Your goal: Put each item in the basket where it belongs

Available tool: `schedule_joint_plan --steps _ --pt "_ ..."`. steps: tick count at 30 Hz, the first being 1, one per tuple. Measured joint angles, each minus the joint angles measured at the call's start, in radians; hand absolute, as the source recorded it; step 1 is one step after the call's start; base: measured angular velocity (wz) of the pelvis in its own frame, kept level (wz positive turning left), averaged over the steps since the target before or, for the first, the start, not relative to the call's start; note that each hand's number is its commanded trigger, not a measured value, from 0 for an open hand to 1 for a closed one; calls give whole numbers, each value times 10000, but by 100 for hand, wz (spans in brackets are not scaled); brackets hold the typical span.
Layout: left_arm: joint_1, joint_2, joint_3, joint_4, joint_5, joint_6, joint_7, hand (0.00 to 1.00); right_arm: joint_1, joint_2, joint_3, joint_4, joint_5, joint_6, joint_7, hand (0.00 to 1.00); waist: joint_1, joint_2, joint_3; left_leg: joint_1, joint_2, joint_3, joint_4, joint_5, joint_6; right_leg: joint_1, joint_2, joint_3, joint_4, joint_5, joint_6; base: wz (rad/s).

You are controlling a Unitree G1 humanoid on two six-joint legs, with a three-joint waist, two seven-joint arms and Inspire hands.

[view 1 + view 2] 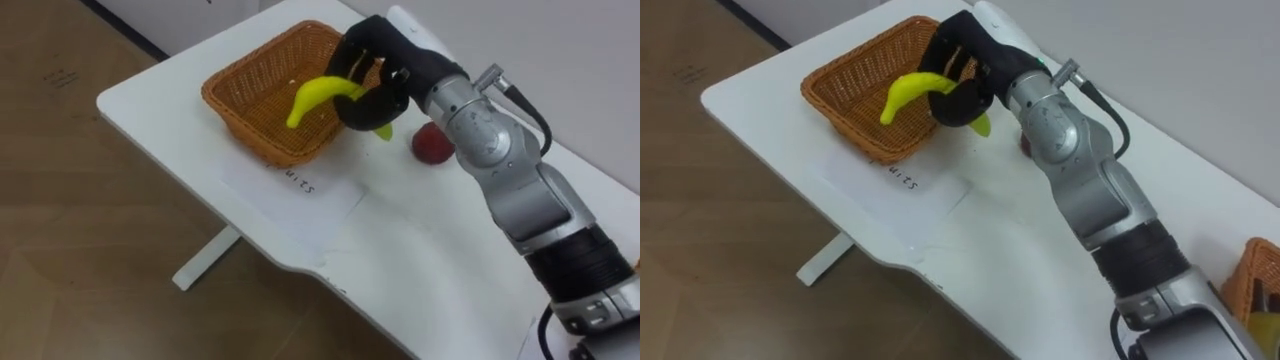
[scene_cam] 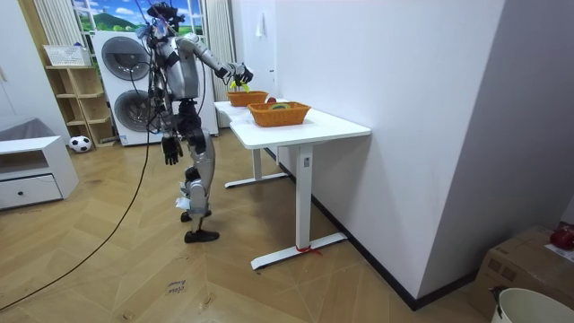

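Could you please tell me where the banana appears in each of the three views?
Left eye view: banana top centre, in the right hand, over the basket.
Right eye view: upper left of centre, same grip.
Room view: a yellow speck upper left, at the raised hand.
Shared landmark: the wicker basket beneath it.

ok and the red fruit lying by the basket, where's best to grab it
Probably round its middle, from straight above: the red fruit is rounded and sits free on the table. The basket stands close on its left, where the right hand holds the banana, so a side approach looks tighter.
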Motion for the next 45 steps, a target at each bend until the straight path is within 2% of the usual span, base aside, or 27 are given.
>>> schedule_joint_plan --steps 1,10,19,35,36,37,38,39,40,45 --pt "-2 13 0 -12 -1 -3 13 0 -3 0 6 6 2 0 -94 100 56 -30 -23 4 0 -28 -1 0 0 8 -1 -61 -1 0 0 8" --pt "55 48 -4 -114 -6 4 307 0 -790 -2 734 1125 66 -86 -744 100 132 -26 -19 57 -17 -189 14 3 0 99 -4 -57 -12 0 0 6" --pt "66 80 -17 -168 -8 26 412 0 -800 -1 741 1190 22 -85 -895 100 152 50 35 39 -17 -172 -1 2 0 103 11 53 -10 0 0 0" --pt "64 90 -83 -91 2 48 676 0 -800 218 816 1482 -51 -173 -1436 100 269 57 35 29 -22 -218 -3 2 0 98 13 44 -12 -1 1 0" --pt "64 90 -83 -92 2 57 675 0 -800 218 816 1523 -87 -172 -1436 96 295 58 35 17 -22 -218 -3 2 0 92 14 40 -13 -1 2 0" --pt "64 90 -83 -92 1 77 674 0 -800 219 815 1525 -179 -173 -1436 70 311 63 36 -16 -21 -219 -4 2 0 90 15 39 -14 -1 2 0" --pt "61 90 -83 -95 0 78 674 0 -800 219 816 1525 -253 -173 -1436 56 317 65 35 -21 -22 -221 -3 2 0 91 15 38 -15 -1 2 0" --pt "59 90 -84 -112 0 78 672 0 -800 220 815 1525 -355 -173 -1437 23 328 66 34 -29 -22 -224 -2 2 0 91 16 37 -16 -1 2 0" --pt "58 90 -85 -129 0 78 671 0 -800 228 816 1525 -376 -173 -1437 0 342 66 34 -33 -23 -225 0 2 0 90 17 36 -17 -1 2 0" --pt "55 93 -99 -194 36 73 666 0 -800 267 851 1597 -422 -210 -1469 0 379 61 29 -50 -25 -230 4 2 0 92 16 -56 -33 -1 2 0"
